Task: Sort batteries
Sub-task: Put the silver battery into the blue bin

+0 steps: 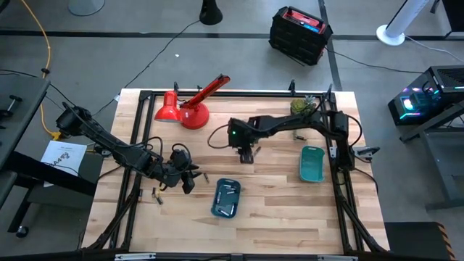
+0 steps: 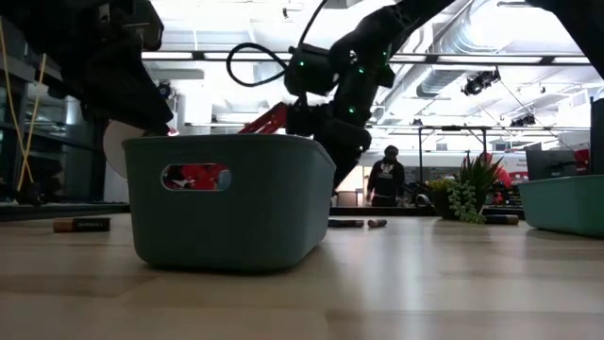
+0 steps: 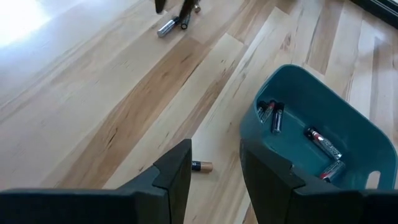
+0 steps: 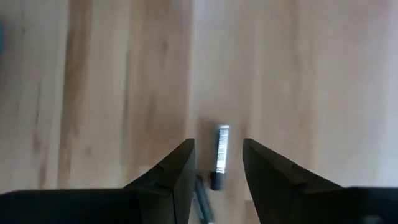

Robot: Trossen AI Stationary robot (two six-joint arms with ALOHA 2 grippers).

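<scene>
I had the right gripper [image 4: 217, 163] parted, straddling a slim dark silver-ended battery [image 4: 219, 155] flat on the pale wooden table [image 1: 275, 210]. My left gripper [image 3: 215, 177] hung parted beside the teal rectangular tray [image 3: 348, 118], which held several batteries [image 3: 277, 117].

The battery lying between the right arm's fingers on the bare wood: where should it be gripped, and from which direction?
Grip the battery across its slim middle, coming straight down from above. It lies flat on the table, its length running along the gap of the open right tool, so the fingers already flank its long sides. A second battery lies close by, so closing slowly seems wise.
</scene>
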